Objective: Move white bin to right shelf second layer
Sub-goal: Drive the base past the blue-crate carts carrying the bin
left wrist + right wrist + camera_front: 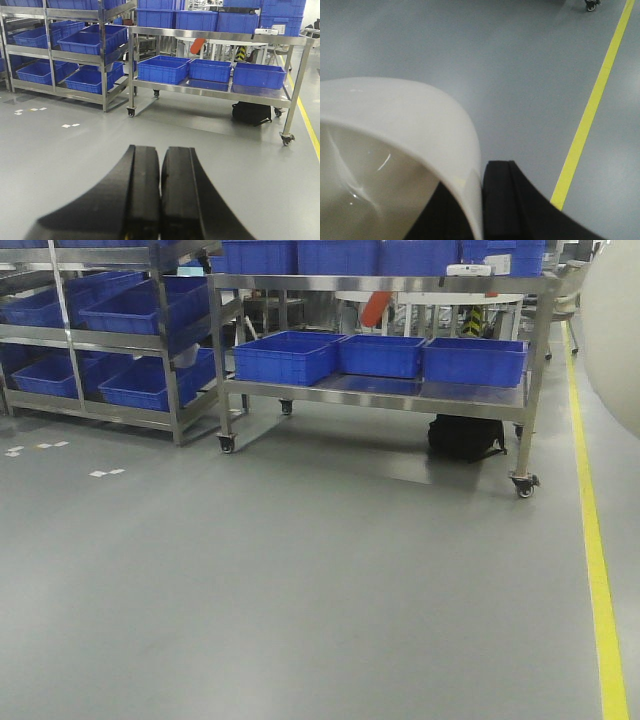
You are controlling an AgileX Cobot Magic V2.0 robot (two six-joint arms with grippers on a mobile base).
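Front-facing view: blue crates (285,357) are seen on a wheeled steel cart (372,392), with a black bag (466,436) beneath it and a yellow floor line (597,570) at right; only a cream curve of the white bin (612,335) is caught at the far right edge. Left wrist view: the left gripper (160,195) is shown pressed together, empty, above bare floor. Right wrist view alone shows the right gripper (481,200) clamped on the white bin's rim, one finger (507,200) outside the wall, above the floor.

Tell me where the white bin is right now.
The white bin fills the lower left of the right wrist view, its rim clamped in the right gripper above grey floor; a yellow floor line runs to its right.
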